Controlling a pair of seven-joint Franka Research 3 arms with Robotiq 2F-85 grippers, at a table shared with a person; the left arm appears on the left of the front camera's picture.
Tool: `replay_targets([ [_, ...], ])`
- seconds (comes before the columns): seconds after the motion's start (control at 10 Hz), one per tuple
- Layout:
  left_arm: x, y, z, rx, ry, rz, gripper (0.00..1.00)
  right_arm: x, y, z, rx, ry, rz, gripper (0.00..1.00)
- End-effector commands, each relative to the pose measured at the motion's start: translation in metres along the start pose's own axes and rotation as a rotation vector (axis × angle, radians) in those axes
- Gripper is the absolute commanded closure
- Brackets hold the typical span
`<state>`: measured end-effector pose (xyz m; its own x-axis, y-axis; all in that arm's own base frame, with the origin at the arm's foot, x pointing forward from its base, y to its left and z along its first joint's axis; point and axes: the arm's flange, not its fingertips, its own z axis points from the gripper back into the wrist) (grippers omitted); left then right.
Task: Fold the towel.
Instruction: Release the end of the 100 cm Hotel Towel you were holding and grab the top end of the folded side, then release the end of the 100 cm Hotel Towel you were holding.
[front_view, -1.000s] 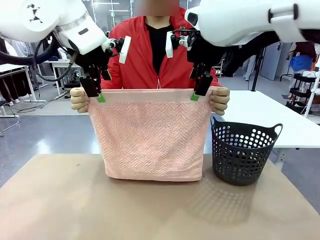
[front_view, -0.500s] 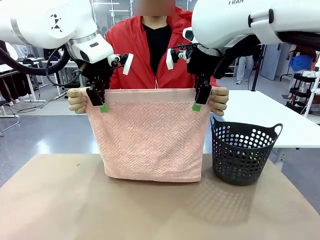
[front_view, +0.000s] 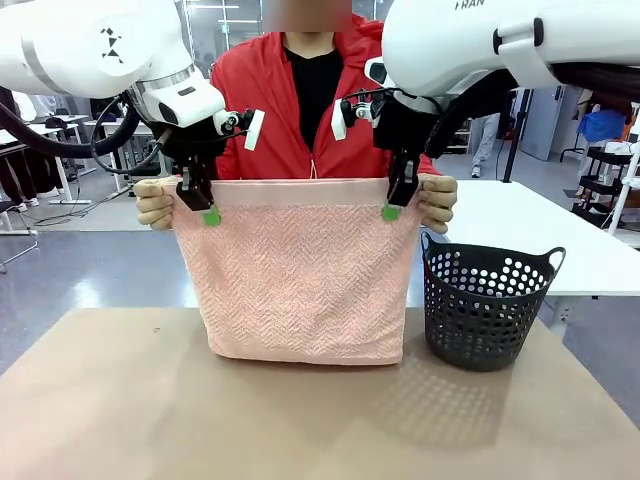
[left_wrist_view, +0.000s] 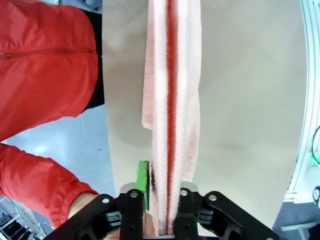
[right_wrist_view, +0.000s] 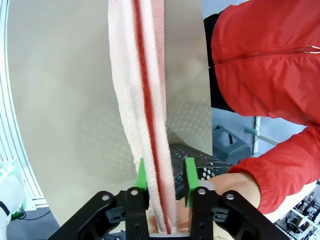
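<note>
The salmon-pink towel (front_view: 305, 280) hangs doubled over, its lower edge resting on the table. A person in a red jacket holds its top corners with both hands (front_view: 152, 200). My left gripper (front_view: 208, 212) is closing on the towel's top edge just inside the left corner. In the left wrist view the towel (left_wrist_view: 172, 75) runs between the fingers of that gripper (left_wrist_view: 162, 187). My right gripper (front_view: 392, 208) is closing on the top edge near the right corner. The right wrist view has green pads on both sides of the towel (right_wrist_view: 142, 75) at that gripper (right_wrist_view: 162, 177).
A dark perforated basket (front_view: 490, 305) stands on the brown table (front_view: 300, 430) just right of the towel, also seen as the basket (right_wrist_view: 195, 160) in the right wrist view. The person's other hand (front_view: 438, 200) is right beside my right gripper.
Both grippers dropped a little over the towel's top edge and are closing on it. The person's hands and the towel stayed in place.
</note>
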<state>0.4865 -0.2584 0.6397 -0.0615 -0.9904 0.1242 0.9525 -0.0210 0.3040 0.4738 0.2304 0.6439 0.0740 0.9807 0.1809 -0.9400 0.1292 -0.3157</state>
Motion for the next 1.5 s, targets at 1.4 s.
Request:
replay_targets([
  [1.4, -0.003, -0.003, 0.001, -0.009, -0.008, 0.024, 1.0, 0.0, 0.0, -0.002, 0.007, -0.005, -0.01, 1.0],
])
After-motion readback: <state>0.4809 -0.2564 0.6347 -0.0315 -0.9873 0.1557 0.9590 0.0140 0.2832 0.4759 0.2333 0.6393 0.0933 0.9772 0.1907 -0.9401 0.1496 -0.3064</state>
